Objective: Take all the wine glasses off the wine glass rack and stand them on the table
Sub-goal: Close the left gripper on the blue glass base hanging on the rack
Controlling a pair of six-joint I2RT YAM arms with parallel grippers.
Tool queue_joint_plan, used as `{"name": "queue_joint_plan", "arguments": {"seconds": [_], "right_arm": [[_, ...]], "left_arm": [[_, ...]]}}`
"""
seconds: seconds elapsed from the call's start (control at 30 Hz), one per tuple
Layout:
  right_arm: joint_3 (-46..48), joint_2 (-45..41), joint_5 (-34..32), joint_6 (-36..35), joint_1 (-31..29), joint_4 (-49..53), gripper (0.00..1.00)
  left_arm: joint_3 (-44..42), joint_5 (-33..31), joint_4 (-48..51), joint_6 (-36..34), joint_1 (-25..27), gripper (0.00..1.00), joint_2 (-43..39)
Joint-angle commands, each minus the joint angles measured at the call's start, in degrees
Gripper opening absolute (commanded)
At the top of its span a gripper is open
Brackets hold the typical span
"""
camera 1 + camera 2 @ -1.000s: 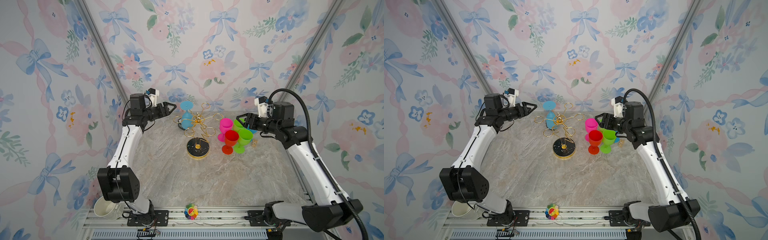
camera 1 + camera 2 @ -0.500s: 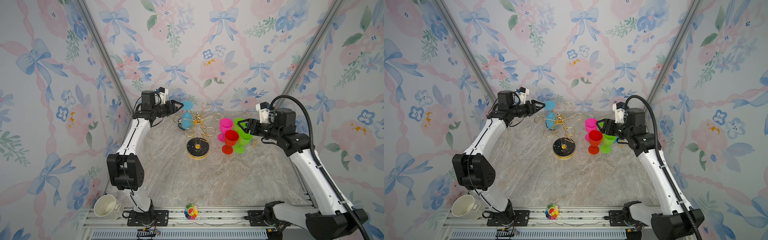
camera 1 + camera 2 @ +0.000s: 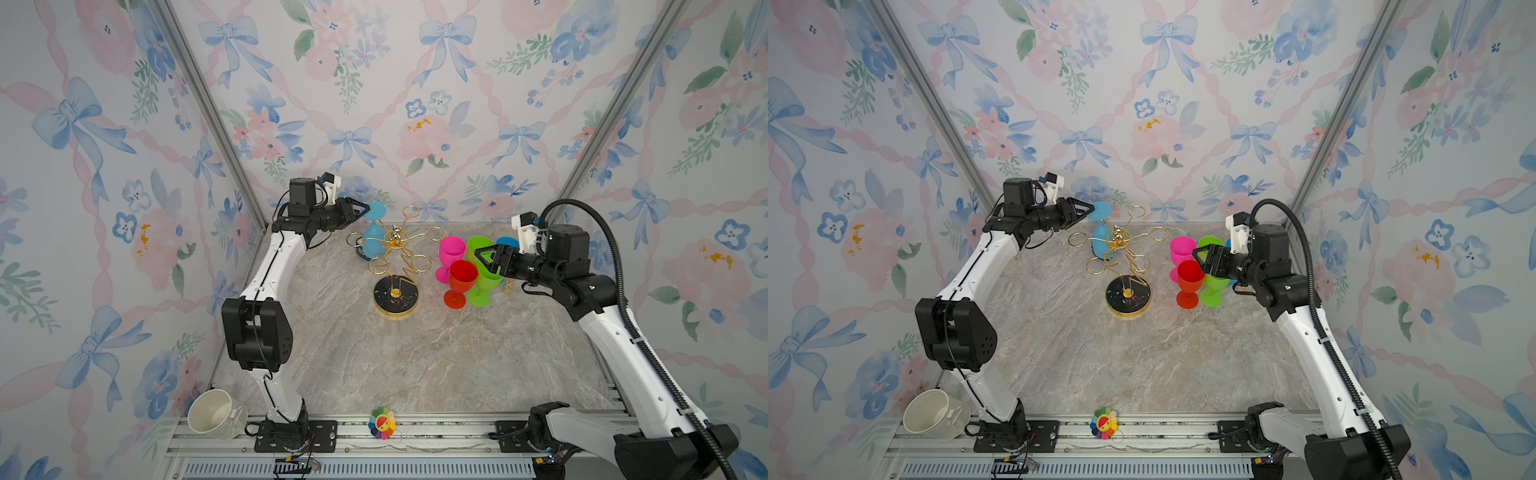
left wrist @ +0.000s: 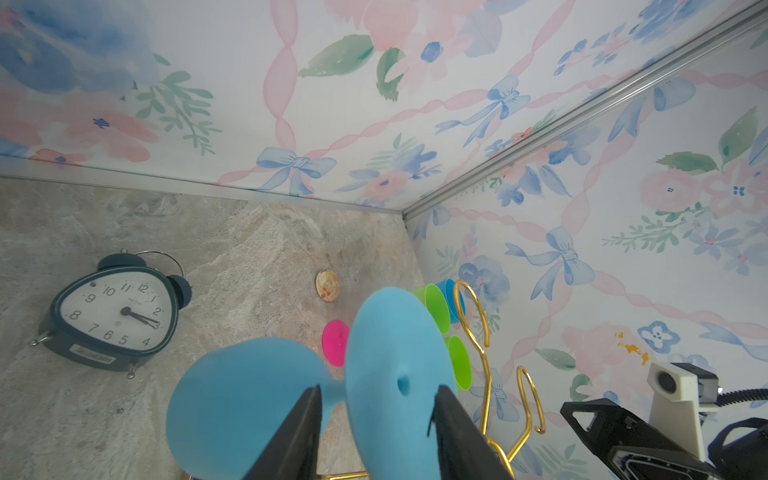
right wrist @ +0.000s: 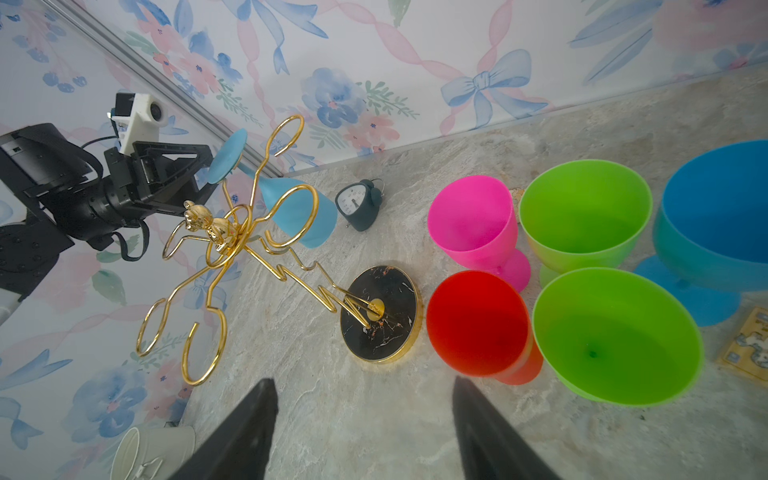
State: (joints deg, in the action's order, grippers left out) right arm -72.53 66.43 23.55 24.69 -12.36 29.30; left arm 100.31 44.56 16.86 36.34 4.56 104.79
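Standing far left: a white cup (image 3: 212, 413), mouth up, beside the left arm's foot and off the desk (image 3: 395, 365).
Left end effector (image 3: 362, 208): raised at the back, jaws apart on either side of the foot of the wine glass (image 3: 372, 244); the left wrist view shows a gap beside one finger.
Glass position: blue, upside down in a rear-left loop of the wine glass rack (image 3: 394, 240), foot above the wire, bowl below.
Rack: upright mid-desk on its round black base.
Standing cluster: pink glass (image 3: 452, 249), red glass (image 3: 462, 274), two green glasses (image 3: 485, 277) and a blue glass (image 3: 508, 242), right of the rack.
Right end effector (image 3: 480, 259): jaws wide apart, empty, over the cluster.
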Motion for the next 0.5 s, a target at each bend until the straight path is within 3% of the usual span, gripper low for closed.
{"name": "queue_joint_plan", "arguments": {"seconds": [0.0,0.47], "right_arm": [[0.98,-1.16,-0.26,0.80,0.14,-1.44,0.69],[1.96,-1.94,-0.61,1.41,0.14,-1.88,0.70]], "left_arm": [[1.73,1.32,-0.26,0.66,0.41,0.43,1.16],[2.17,1.24,-0.25,1.51,0.45,0.21,1.04]]}}
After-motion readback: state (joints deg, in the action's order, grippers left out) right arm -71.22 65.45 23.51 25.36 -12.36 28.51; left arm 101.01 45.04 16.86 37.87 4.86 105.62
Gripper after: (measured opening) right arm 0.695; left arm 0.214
